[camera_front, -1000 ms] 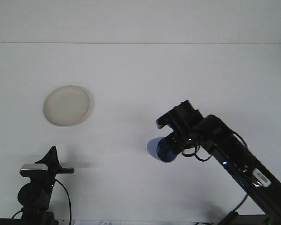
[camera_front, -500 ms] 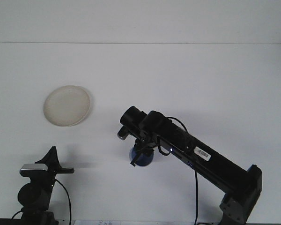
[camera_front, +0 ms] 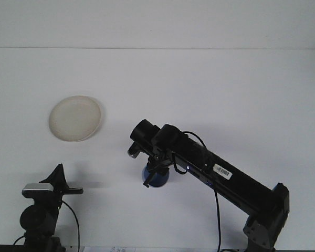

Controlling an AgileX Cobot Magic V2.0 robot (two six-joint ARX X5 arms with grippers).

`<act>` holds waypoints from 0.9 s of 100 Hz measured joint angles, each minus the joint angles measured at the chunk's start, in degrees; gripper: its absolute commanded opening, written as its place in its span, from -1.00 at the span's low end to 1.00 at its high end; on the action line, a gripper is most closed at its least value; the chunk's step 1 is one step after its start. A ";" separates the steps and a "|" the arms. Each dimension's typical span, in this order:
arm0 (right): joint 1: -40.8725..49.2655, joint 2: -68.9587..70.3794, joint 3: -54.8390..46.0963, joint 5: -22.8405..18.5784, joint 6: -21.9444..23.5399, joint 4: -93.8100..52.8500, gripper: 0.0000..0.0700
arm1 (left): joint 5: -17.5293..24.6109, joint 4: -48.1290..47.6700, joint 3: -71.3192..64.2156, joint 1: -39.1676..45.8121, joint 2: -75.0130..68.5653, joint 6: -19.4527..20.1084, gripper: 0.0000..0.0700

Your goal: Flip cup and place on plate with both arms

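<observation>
A blue cup (camera_front: 160, 179) stands on the white table a little left of centre, partly hidden under my right arm. My right gripper (camera_front: 153, 177) reaches down from the right and is shut on the cup, with one dark finger (camera_front: 147, 179) showing across its left side. The cream plate (camera_front: 75, 118) lies bare at the left, well apart from the cup. My left gripper (camera_front: 59, 177) rests low at the bottom left corner, below the plate and holding nothing that I can see.
The long black right arm (camera_front: 226, 176) runs diagonally from the bottom right to the cup. A cable (camera_front: 73, 223) hangs by the left arm's base. The table's far edge (camera_front: 157, 48) meets the wall at the top.
The right arm swung left across the table with the cup, turning it from a slant to standing. Over the last half second it only crept a little further left. The left arm stayed still.
</observation>
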 measured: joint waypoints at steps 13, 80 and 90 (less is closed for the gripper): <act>0.00 0.26 0.00 0.02 0.00 -0.02 -0.99 | 0.00 -0.02 0.00 0.00 0.00 0.00 -0.96; -2.10 0.76 -5.88 -0.20 0.00 -0.02 -0.45 | 0.00 0.00 0.00 0.00 0.00 0.00 -0.96; -2.10 0.85 -6.82 -0.09 0.00 -0.02 0.06 | 0.00 -0.02 0.00 0.00 0.00 0.00 -0.96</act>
